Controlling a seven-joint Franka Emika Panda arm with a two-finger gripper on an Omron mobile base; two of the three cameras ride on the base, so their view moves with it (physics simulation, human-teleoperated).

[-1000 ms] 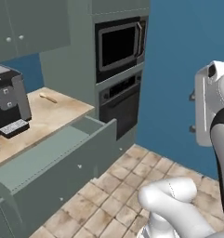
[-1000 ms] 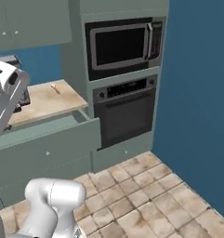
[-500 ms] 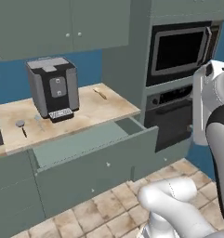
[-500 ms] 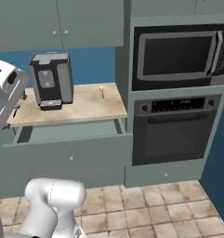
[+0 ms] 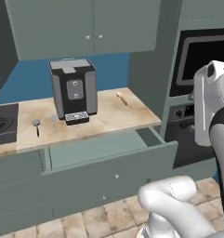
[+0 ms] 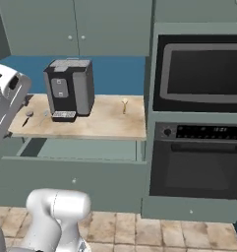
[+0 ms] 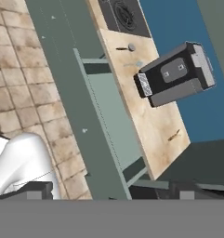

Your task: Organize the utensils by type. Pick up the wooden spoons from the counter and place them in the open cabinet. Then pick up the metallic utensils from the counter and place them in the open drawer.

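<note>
One small wooden spoon [image 5: 121,98] [image 6: 124,105] [image 7: 174,135] lies on the beige counter [image 5: 111,116] [image 6: 110,125], right of a black coffee machine. The two metallic utensils lie left of the machine: one has a round grey head and dark handle [image 5: 36,126] [image 6: 28,117] [image 7: 125,48], the other is a pale spoon [image 5: 54,122] [image 7: 137,64]. Below the counter the grey-green drawer [image 5: 104,153] [image 6: 83,149] [image 7: 108,111] stands pulled out. My gripper [image 7: 111,194] hangs open and holds nothing, high above the floor in front of the drawer. The wall cabinet doors [image 5: 88,28] over the counter are shut.
The black coffee machine [image 5: 74,90] [image 6: 68,88] [image 7: 176,74] stands mid-counter. A stove top [image 5: 2,123] [image 7: 125,16] borders the counter's left end. A tall unit with a microwave [image 6: 201,74] and an oven [image 6: 196,165] stands on the right. Tiled floor [image 6: 154,234] spreads in front.
The whole picture has shifted, so the base has moved: counter, coffee machine and open drawer now sit in the middle of both base views. The gripper stays open.
</note>
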